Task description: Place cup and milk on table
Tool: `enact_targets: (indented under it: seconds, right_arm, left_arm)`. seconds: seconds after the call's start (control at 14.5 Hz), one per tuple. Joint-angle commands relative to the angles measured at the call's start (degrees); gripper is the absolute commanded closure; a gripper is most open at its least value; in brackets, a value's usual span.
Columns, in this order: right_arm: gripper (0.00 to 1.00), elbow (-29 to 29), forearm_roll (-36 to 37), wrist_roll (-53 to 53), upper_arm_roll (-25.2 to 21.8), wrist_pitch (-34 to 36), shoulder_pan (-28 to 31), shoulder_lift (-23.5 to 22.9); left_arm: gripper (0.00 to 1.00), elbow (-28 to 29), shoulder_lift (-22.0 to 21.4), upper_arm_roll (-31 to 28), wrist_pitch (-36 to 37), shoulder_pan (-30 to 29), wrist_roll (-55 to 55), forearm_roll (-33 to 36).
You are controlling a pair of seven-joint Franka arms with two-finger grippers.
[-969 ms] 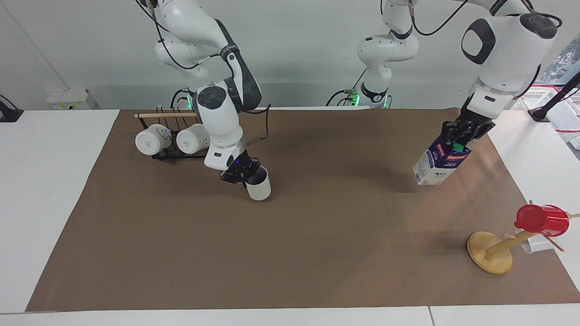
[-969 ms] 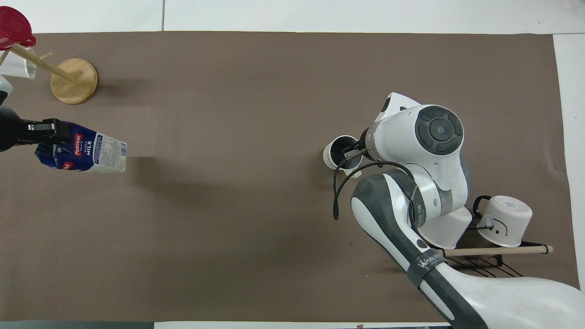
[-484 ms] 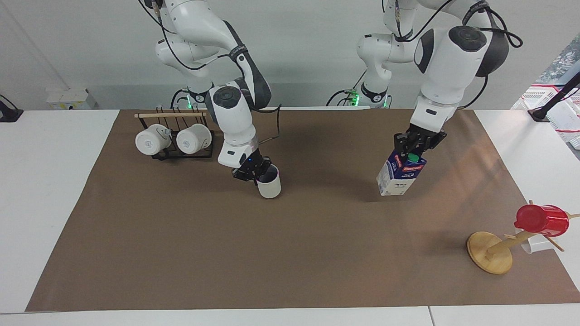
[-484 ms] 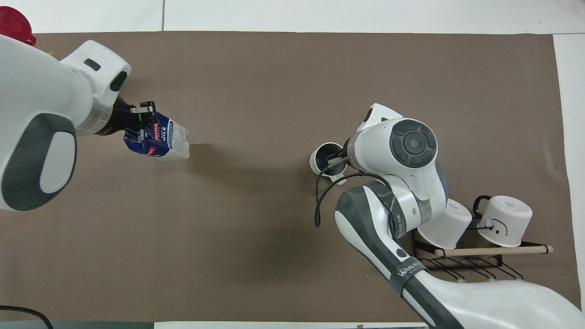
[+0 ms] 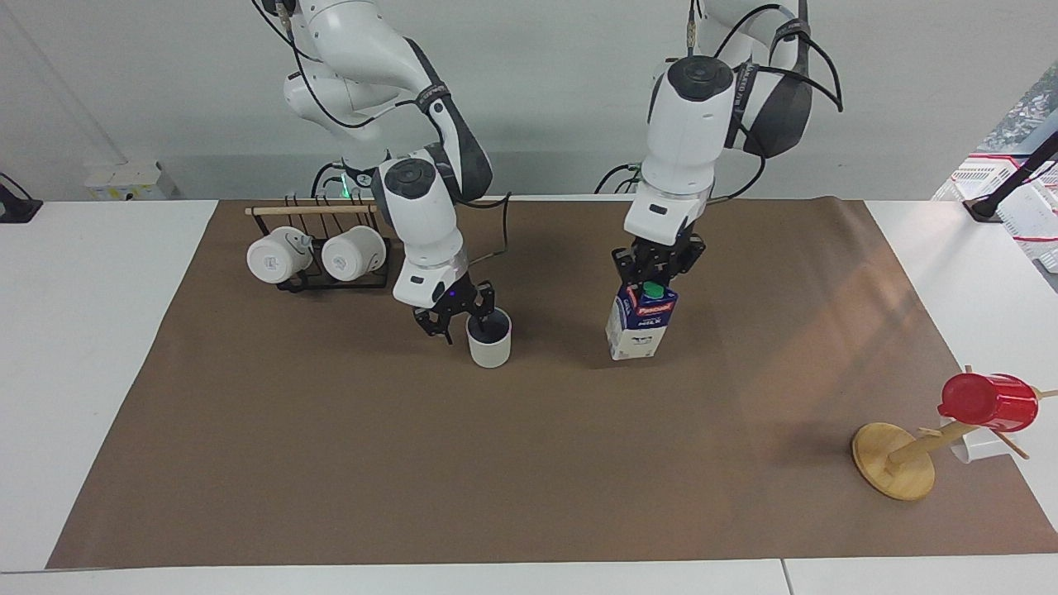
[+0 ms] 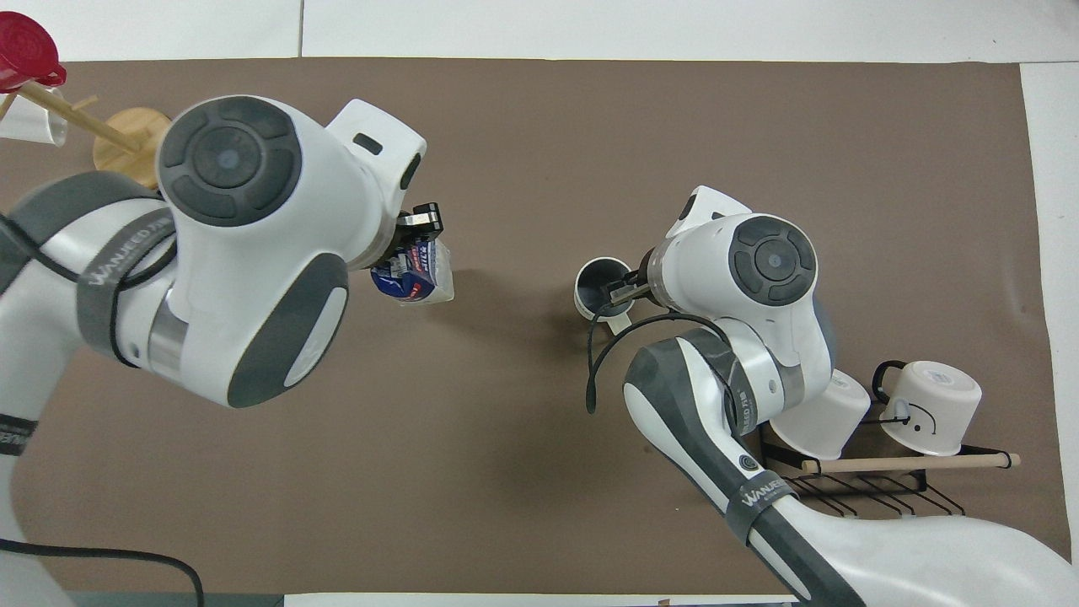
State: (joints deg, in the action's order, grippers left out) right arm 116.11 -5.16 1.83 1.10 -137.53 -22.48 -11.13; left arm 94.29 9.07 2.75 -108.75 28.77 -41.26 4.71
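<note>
Brown paper covered the table (image 5: 529, 463), bare across the lower frame of the facing view. At mid-frame the cup (image 5: 488, 339) stood upright, the right gripper (image 5: 457, 314) straddling its rim, fingers apart. Beside it the left gripper (image 5: 655, 263) clamped the milk (image 5: 640, 324) by its top, base still well above the table. Only the cup's placement looked nearly done; next, letting go and lifting straight up.

White desk (image 5: 91, 347) with a wide brown paper sheet (image 5: 529, 463) over its middle. On the sheet: cup (image 5: 488, 339) upright, milk (image 5: 640, 322) held upright above the sheet beside it toward the left arm's end, black wire mug rack (image 5: 318, 248) near the robots at the right arm's end, wooden mug tree (image 5: 897, 461) at the left arm's end.
</note>
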Motion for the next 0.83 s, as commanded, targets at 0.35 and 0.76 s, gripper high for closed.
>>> enact_targets:
  seconds: [0.35, 0.76]
  right_arm:
    - [0.00, -6.06, 2.78, 2.22, -0.04, 16.30, 13.84, 9.72]
    - [0.00, -8.08, 3.31, 2.04, 0.04, 27.82, 23.25, 15.87]
  left_arm:
    - [1.00, -9.65, 9.64, -0.90, 0.20, 9.27, -11.82, 3.73]
    - [1.00, -8.17, 9.65, -0.90, -4.62, 11.65, -13.14, 3.82]
